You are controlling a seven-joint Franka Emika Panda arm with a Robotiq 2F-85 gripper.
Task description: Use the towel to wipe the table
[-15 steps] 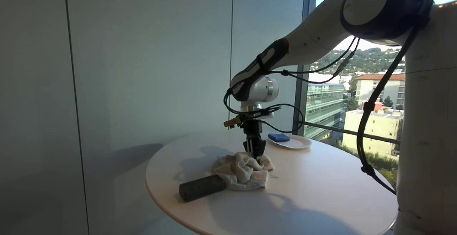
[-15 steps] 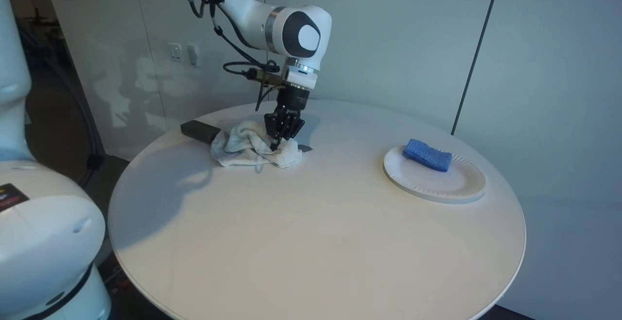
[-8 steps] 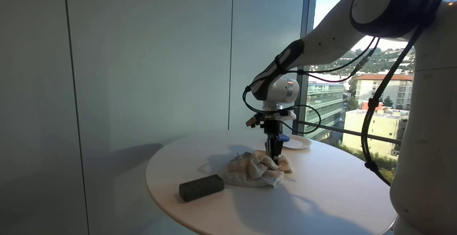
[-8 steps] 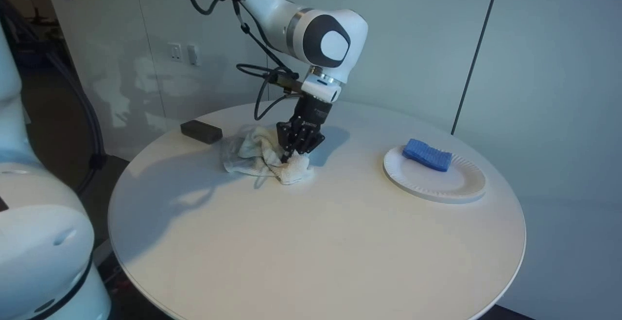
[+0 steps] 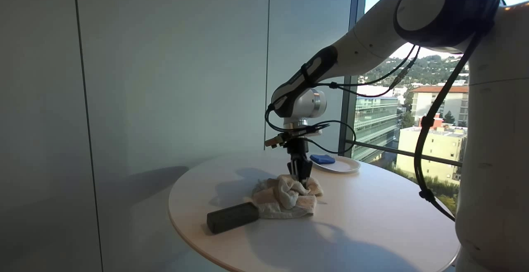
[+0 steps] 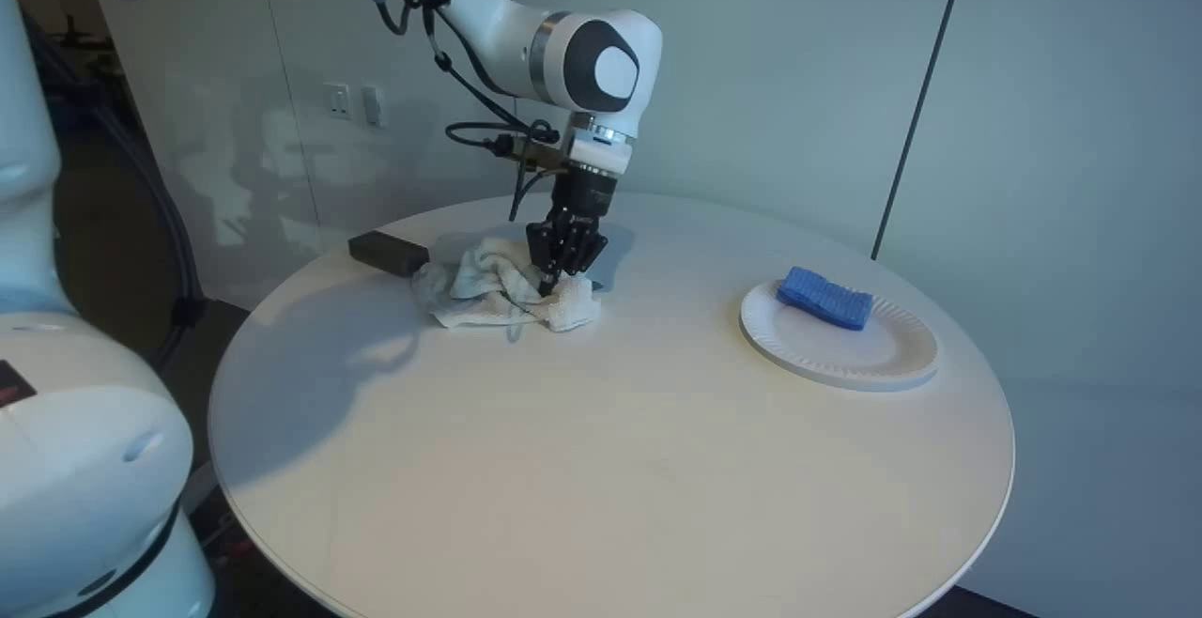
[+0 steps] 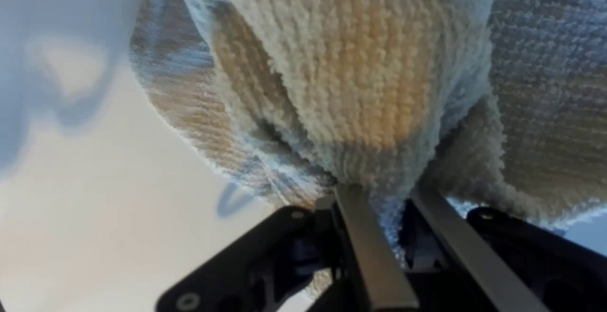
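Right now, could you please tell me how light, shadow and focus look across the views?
In both exterior views, a broad shadow darkens part of the table; in an exterior view, the window is bright and the wall looks dim; in the wrist view, the towel shows crisp loops mid-picture, with softer shadow edges at left.

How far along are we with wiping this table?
Done: the gripper is shut on the towel, which lies bunched on the table.
In hand: apparently wiping; the towel has slid toward the dark block over the last half second.
Left: probably lifting the towel off the table, then release. Areas already wiped can't be told.
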